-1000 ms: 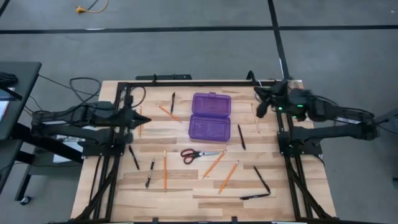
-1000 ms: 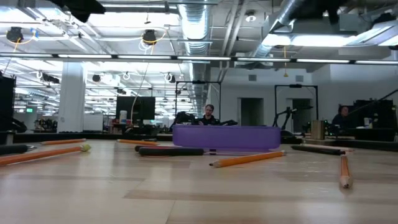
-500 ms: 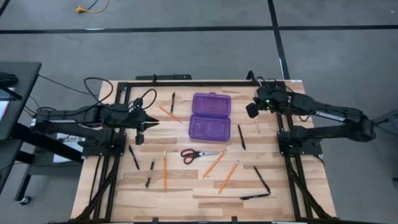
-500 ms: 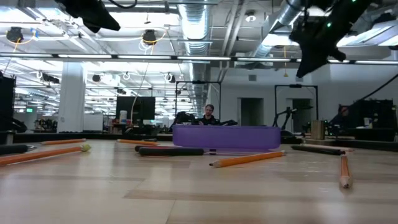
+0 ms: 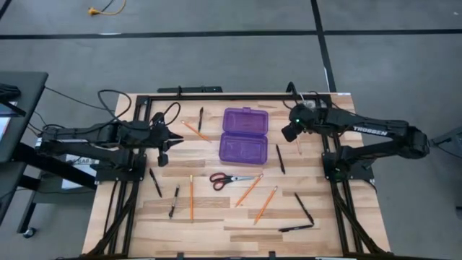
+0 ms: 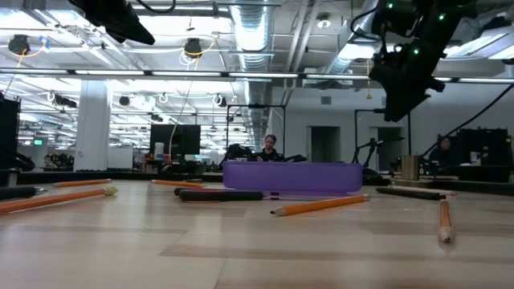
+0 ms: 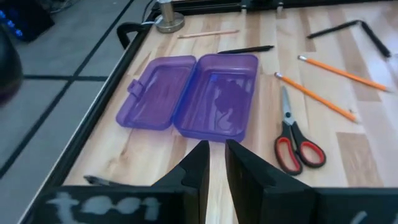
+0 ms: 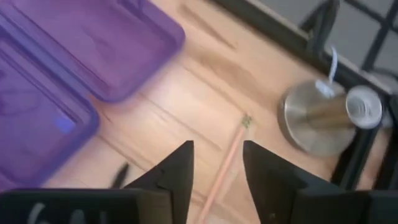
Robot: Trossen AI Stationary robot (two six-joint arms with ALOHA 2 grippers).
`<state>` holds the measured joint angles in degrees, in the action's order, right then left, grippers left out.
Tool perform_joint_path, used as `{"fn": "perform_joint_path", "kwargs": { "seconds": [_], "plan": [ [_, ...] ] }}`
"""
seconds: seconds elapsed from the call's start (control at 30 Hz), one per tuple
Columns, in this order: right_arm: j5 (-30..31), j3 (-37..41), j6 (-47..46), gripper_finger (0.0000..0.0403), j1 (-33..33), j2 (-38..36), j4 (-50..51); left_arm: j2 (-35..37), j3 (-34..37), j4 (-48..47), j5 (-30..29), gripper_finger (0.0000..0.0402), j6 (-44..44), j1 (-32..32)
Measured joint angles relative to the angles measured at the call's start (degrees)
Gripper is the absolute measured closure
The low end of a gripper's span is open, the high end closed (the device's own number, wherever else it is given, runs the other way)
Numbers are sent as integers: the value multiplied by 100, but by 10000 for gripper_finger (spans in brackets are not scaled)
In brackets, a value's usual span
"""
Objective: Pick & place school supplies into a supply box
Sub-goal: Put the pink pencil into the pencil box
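The pencil case (image 5: 244, 135) is a small see-through purple plastic box with rounded corners. It lies open and flat on the wooden table (image 5: 216, 217), near the middle of the far edge, its lid and its tray side by side and joined at a hinge. Both halves look bare inside in the left wrist view.

The supplies lie loose on the table around it. One pair of scissors (image 5: 232, 179) with red-and-black handles lies just nearside of the case, its blades pointing toward the right edge. I count six thin orange pencils in the high view: one (image 5: 195, 131) left of the case, one (image 5: 162, 146) by the left gripper, one (image 5: 191, 196) toward the near left, two (image 5: 249, 190) crossing the middle nearside of the scissors, and one (image 5: 298, 144) by the right gripper. The black pens are about six: one (image 5: 200, 118) near the far edge, two (image 5: 155, 182) toward the left edge, one (image 5: 280, 158) right of the case, and two (image 5: 303, 207) meeting at an angle near the near right corner.

The left gripper (image 5: 169, 141) hangs above the table's left side, its fingers (image 7: 198, 168) a narrow gap apart and holding nothing. The right gripper (image 5: 289, 132) hangs above the far right part of the table, right of the case, its fingers (image 8: 177, 171) spread apart and bare, over a pencil. A round silver disc (image 8: 317, 118) sits at the far right corner.
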<state>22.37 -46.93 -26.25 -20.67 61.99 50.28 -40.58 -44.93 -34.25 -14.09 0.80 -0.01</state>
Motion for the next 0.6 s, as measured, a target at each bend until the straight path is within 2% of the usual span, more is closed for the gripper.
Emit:
{"fn": "perform_joint_path", "kwargs": {
  "seconds": [0.33, 0.6],
  "plan": [
    [-145, 412, -677, 233, 77, 599, 132, -6, 0, -108, 250, 358, -539, 0],
    [-380, 634, -696, 221, 232, 679, 13, -4, 122, -96, 515, 358, -710, 0]
  ]
}}
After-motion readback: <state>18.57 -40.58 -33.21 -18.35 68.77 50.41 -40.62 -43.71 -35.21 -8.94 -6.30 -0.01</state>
